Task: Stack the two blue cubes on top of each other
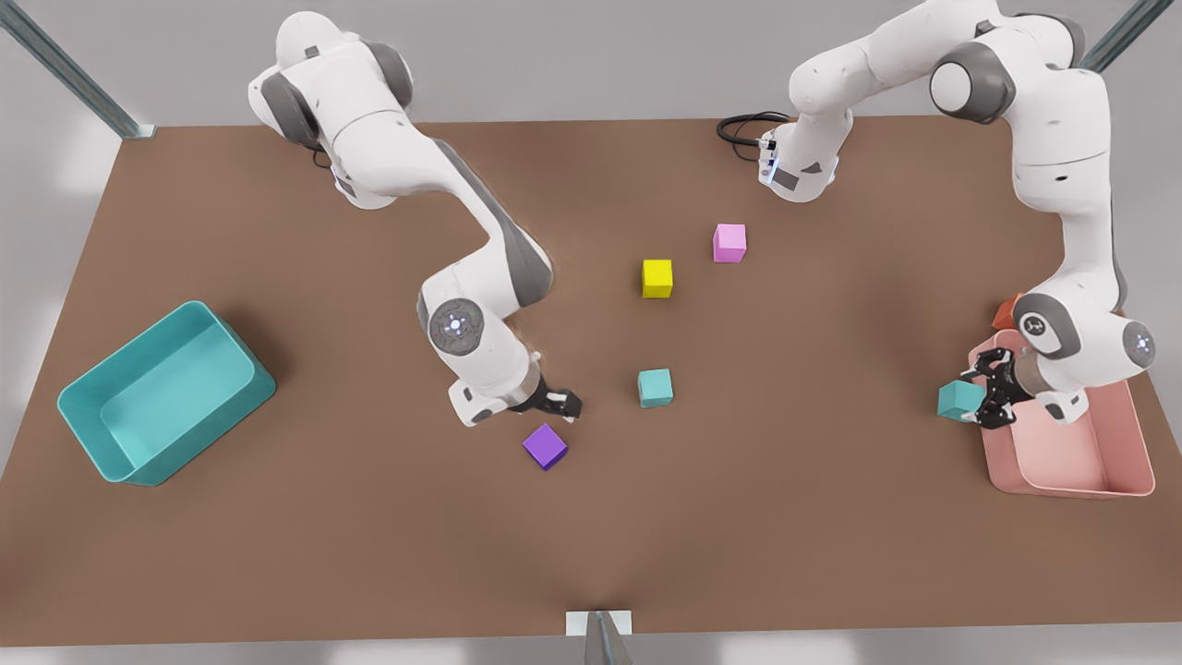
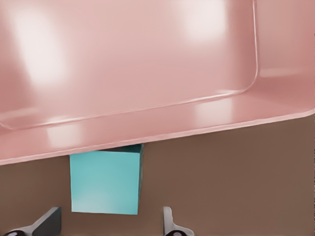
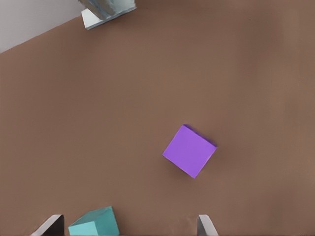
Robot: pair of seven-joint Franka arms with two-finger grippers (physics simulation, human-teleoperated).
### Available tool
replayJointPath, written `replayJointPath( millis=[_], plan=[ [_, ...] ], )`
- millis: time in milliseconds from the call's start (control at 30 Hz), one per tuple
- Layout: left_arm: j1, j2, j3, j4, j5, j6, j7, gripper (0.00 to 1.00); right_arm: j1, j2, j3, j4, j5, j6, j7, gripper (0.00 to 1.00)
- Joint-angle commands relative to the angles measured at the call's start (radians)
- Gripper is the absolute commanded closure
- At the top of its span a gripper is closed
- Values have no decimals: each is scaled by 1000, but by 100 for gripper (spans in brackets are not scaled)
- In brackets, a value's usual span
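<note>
One blue cube (image 1: 655, 388) rests on the brown table near the middle. The other blue cube (image 1: 960, 400) (image 2: 106, 182) is against the outer wall of the pink bin (image 1: 1062, 485) (image 2: 147, 73), whose rim hides its far edge. My left gripper (image 1: 986, 406) (image 2: 107, 227), on the front view's right, is open, its fingers straddling this cube without touching it. My right gripper (image 1: 559, 404) (image 3: 129, 228), on the front view's left, hangs open well above the table. It is between the middle blue cube (image 3: 93, 223) and the purple cube (image 1: 545, 446) (image 3: 189, 151).
A large teal bin (image 1: 92, 406) stands at the front view's left. A yellow cube (image 1: 657, 278) and a pink cube (image 1: 729, 243) lie farther back. An orange-red object (image 1: 1007, 312) peeks out behind the left arm.
</note>
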Motion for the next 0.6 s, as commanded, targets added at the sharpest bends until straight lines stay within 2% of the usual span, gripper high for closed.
replayJointPath(
  millis=[0, 33, 67, 133, 167, 200, 233, 300, 467, 533, 567],
  plan=[
    [-2, 6, 0, 5, 3, 5, -155, 0, -136, -1, -3, 16, -270, -431, -724, 0],
    [-2, 6, 0, 7, 3, 5, -155, 0, -158, -25, -24, 78, -284, -463, -855, 0],
    [-3, 6, 0, 7, 3, 5, -155, 0, -150, -106, -38, 81, -313, -512, -860, 0],
    [-5, 19, 0, 17, 4, 5, -155, 0, -188, -291, 29, 33, -339, -576, -845, 0],
    [-7, 20, 0, 19, 4, 5, -155, 0, -372, -468, 216, -165, -345, -415, -849, 0],
    [-5, 22, 0, 19, 4, 5, -155, 0, -483, -584, 319, -304, -345, -347, -855, 0],
    [-5, 28, 1, 19, 4, 4, -155, 0, -518, -588, 353, -327, -345, -329, -854, 0],
    [-5, 33, 1, 19, 6, 2, -153, 0, -527, -529, 335, -321, -329, -381, -842, 0],
    [-5, 49, 14, 19, 9, 4, -152, 0, -538, -519, 324, -286, -347, -419, -691, 0],
    [-5, 52, 14, 19, 9, 4, -152, 0, -552, -384, 318, -94, -338, -502, -604, 0],
    [-5, 52, 14, 21, 9, 4, -152, 0, -535, -380, 324, -66, -356, -569, -604, 0]
  ],
)
